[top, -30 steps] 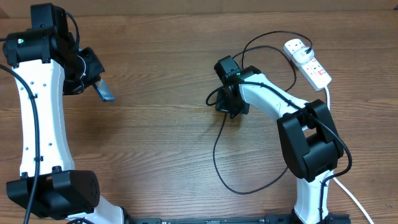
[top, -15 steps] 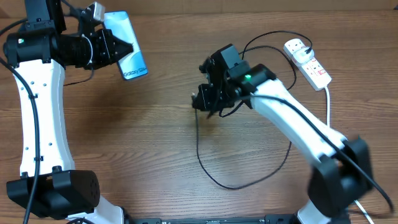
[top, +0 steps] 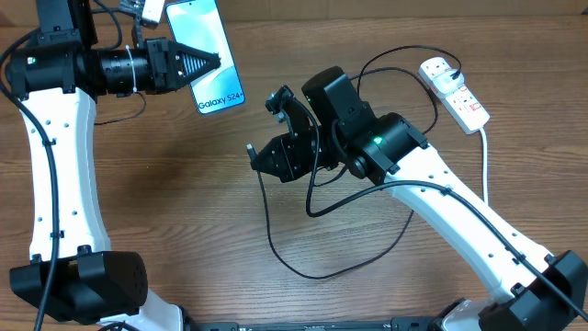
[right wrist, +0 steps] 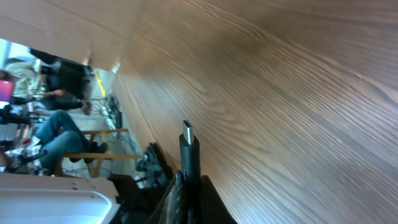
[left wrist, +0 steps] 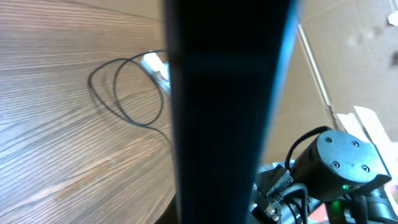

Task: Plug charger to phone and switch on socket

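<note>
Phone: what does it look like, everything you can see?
The phone is a slim rectangle with a black frame and a light blue-green screen reading "Galaxy S24+" near one end. It faces up, tilted diagonally, gripped at one long edge by the left tool. Nothing else touches it.

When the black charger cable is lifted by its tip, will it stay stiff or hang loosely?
Probably floppy: the charger lies in loose, uneven loops. It is thin, so likely light. Its short connector tip looks rigid, sticking out straight.
</note>
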Motion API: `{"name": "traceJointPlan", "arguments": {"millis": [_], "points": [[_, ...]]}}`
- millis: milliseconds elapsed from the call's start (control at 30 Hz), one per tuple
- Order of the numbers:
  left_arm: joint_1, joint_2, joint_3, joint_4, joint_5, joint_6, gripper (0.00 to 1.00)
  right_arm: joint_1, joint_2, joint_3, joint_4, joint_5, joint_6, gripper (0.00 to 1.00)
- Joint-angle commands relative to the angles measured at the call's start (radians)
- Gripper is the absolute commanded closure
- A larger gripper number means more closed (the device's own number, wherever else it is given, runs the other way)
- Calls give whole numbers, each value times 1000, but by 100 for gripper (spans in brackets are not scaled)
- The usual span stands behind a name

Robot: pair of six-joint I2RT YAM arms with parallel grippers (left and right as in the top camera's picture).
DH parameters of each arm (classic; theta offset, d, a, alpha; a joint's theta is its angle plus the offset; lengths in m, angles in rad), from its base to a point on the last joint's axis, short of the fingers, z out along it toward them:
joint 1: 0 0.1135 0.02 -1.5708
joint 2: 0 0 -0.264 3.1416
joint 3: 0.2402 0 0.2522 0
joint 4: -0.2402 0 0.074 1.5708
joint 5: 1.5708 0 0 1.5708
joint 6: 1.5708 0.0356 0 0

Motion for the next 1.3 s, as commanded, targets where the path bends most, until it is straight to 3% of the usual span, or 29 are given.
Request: {"name": "traceJointPlan", "arguments": {"millis": [0, 233, 900, 1267], "points": [[2, -3, 13, 7, 109, 39, 96, -2, -34, 16, 47, -78, 25, 96], [2, -3, 13, 25, 203, 39, 96, -3, -61, 16, 193, -152, 108, 96], [2, -3, 13, 30, 336, 39, 96, -32, -79, 16, 322, -125, 158, 96], [2, -3, 13, 31, 335, 40, 96, -55, -79, 16, 353, -203, 183, 96]]}}
